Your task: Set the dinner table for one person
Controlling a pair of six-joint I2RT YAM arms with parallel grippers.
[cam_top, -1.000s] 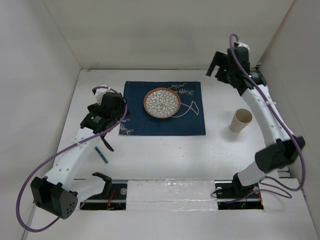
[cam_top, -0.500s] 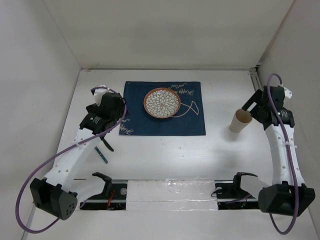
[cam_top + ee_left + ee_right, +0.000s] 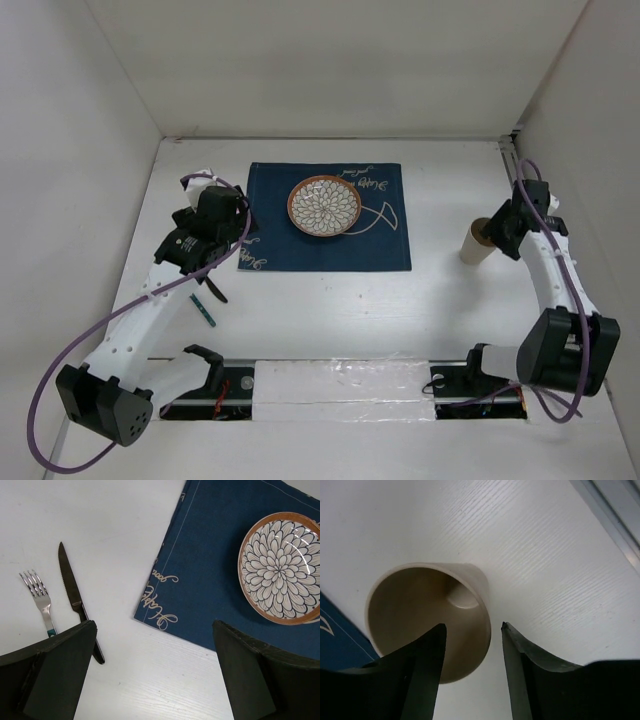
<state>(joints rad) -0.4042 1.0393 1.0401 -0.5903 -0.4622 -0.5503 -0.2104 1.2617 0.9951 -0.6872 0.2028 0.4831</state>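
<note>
— Checking the surface: what's on the dinner table (image 3: 330, 310)?
— White matte top filling the floor between three white walls (image 3: 340, 70). The blue placemat (image 3: 380, 245) lies toward the far side, with a patterned plate (image 3: 325, 207) on it. The fork (image 3: 40, 600) and knife (image 3: 75, 597) lie side by side on bare table left of the mat. The left gripper (image 3: 154, 625) hangs over that corner, jaws wide, empty. The right gripper (image 3: 472, 627) is spread astride the beige cup (image 3: 420, 605) rim, unclamped.

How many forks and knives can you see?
2. The fork lies on the white table, left of the blue placemat. The knife lies right beside it, nearer the placemat. More could be hidden from view.
</note>
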